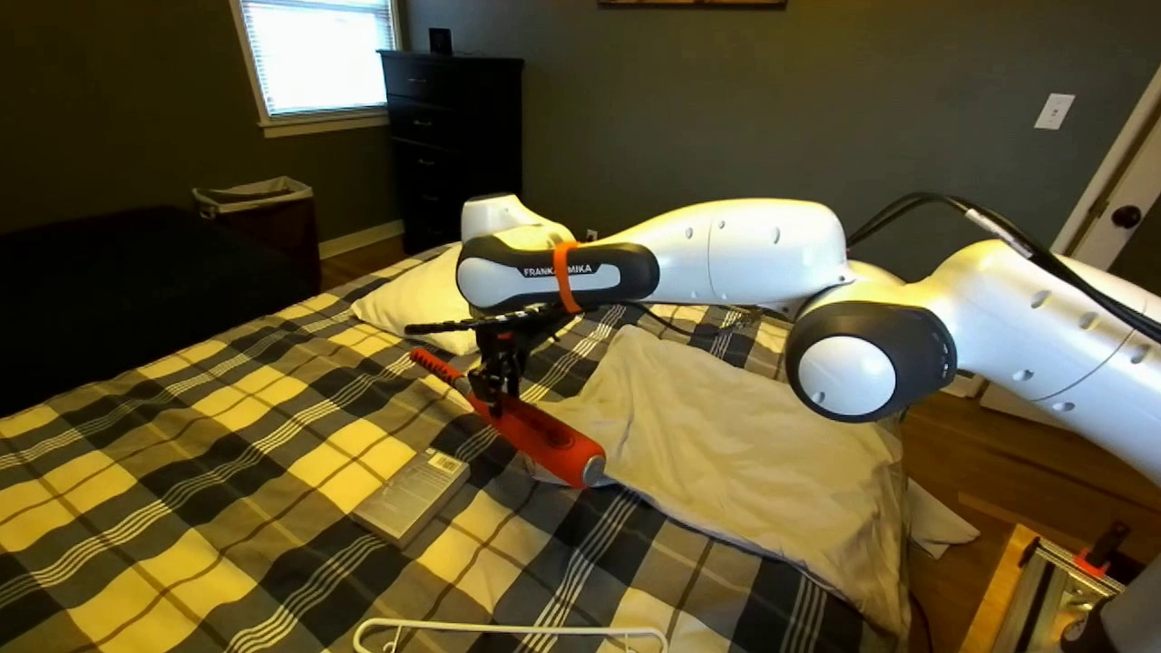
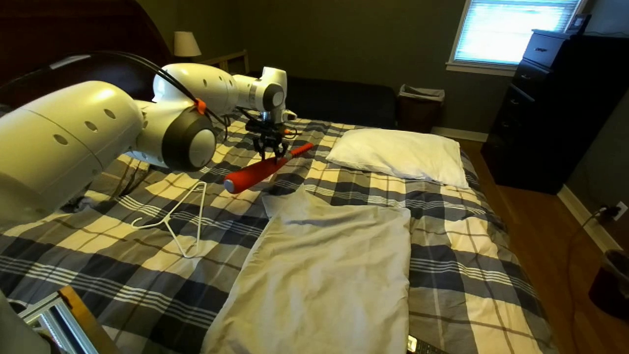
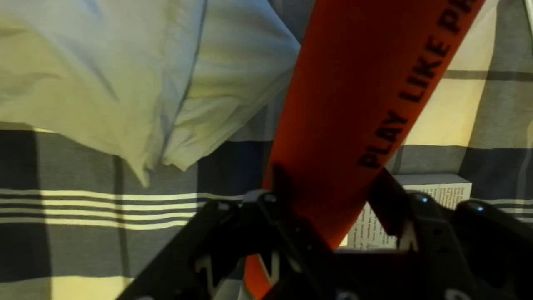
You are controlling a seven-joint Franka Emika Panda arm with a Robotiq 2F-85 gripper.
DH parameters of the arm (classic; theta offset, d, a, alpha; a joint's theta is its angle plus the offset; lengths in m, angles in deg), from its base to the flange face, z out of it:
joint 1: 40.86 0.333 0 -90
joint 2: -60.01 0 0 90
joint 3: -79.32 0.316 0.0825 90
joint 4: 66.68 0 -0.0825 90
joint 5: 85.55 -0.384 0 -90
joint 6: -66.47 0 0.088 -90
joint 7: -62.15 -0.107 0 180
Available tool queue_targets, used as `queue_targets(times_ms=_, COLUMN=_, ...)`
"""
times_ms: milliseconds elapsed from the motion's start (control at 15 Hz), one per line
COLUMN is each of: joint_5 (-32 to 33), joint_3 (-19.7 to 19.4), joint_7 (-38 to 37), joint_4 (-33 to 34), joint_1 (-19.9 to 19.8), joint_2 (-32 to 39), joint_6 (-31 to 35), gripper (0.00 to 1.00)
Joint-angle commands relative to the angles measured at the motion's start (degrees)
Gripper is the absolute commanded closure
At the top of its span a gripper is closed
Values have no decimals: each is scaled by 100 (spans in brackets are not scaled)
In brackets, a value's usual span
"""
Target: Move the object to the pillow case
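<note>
The tool [image 3: 327, 189] is closed around the orange-red bat [image 1: 549, 438], its jaws on either side of the barrel, near where that narrows toward the handle. The grip is on a round body, so I would expect the bat to twist or slide if swung sharply; the barrel end is likely heavier and would dip first.

The bat looks held above the worktop [image 1: 227, 472], close to a folded corner of the case [image 2: 329, 275] and not over its middle. That corner seems the nearest danger: carried across too low, the barrel end could catch it and bunch or drag the case. Let go too soon, the bat would land half on the edge, half off; let go too high, it may bounce and roll, being round. In an exterior view the case [image 1: 816, 508] runs to the side of the worktop, so setting the bat down too far that way could lose it over the side.

Further out, a low, wide turn might knock the book [image 1: 413, 497], near the bat, or hook the hanger [image 1: 526, 628]. The pillow [image 2: 398, 155] lies well apart.
</note>
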Motion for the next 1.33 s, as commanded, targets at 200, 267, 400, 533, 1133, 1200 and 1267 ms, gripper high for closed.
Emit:
queue_targets(times_ms=200, joint_5=774, joint_3=-572, joint_7=-96, joint_4=-640, joint_1=338, joint_2=-1222, joint_6=-1273, gripper=73)
queue_targets(times_ms=267, joint_5=778, joint_3=-598, joint_7=-166, joint_4=-757, joint_1=316, joint_2=-1365, joint_6=-1407, gripper=73)
queue_targets(times_ms=400, joint_5=590, joint_3=-521, joint_7=-175, joint_4=-882, joint_1=125, joint_2=-1430, joint_6=-1294, gripper=73)
queue_targets(times_ms=533, joint_5=642, joint_3=-531, joint_7=-129, joint_4=-510, joint_1=199, joint_2=-1223, joint_6=-1309, gripper=48)
queue_targets(times_ms=1133, joint_5=898, joint_3=-536, joint_7=482, joint_4=-1685, joint_1=-68, joint_2=-2163, joint_6=-73, gripper=73)
queue_targets(times_ms=1200, joint_5=966, joint_3=-548, joint_7=746, joint_4=-1929, joint_1=-76, joint_2=-2328, joint_6=-138, gripper=73)
queue_targets(times_ms=1267, joint_5=1059, joint_3=-625, joint_7=761, joint_4=-2163, joint_1=-46, joint_2=-2542, joint_6=-395, gripper=73)
